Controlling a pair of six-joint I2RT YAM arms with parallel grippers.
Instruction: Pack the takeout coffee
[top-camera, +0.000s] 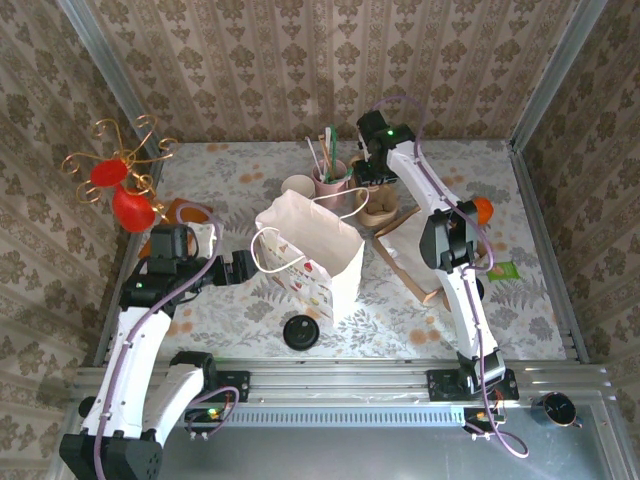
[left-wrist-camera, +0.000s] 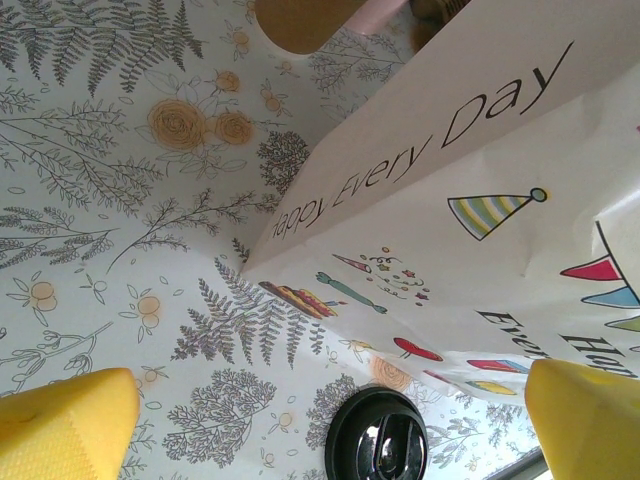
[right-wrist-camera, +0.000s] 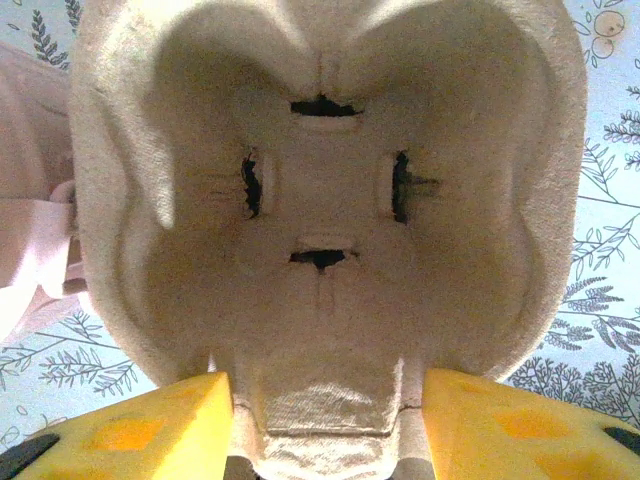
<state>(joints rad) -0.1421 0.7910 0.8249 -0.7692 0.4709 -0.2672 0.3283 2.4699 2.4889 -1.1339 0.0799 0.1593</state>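
The takeout coffee stands upright behind the white bag. My right gripper clamps a pulp carrier. My left gripper gapes beside the white bag, near a loose black lid.

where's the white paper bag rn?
Top view: the white paper bag stands open in the middle of the table, just right of the left gripper, a black lid lying just in front.

Bag mid-table, lid in front of it, cup behind it, carrier behind to its right, utensil cup between cup and carrier
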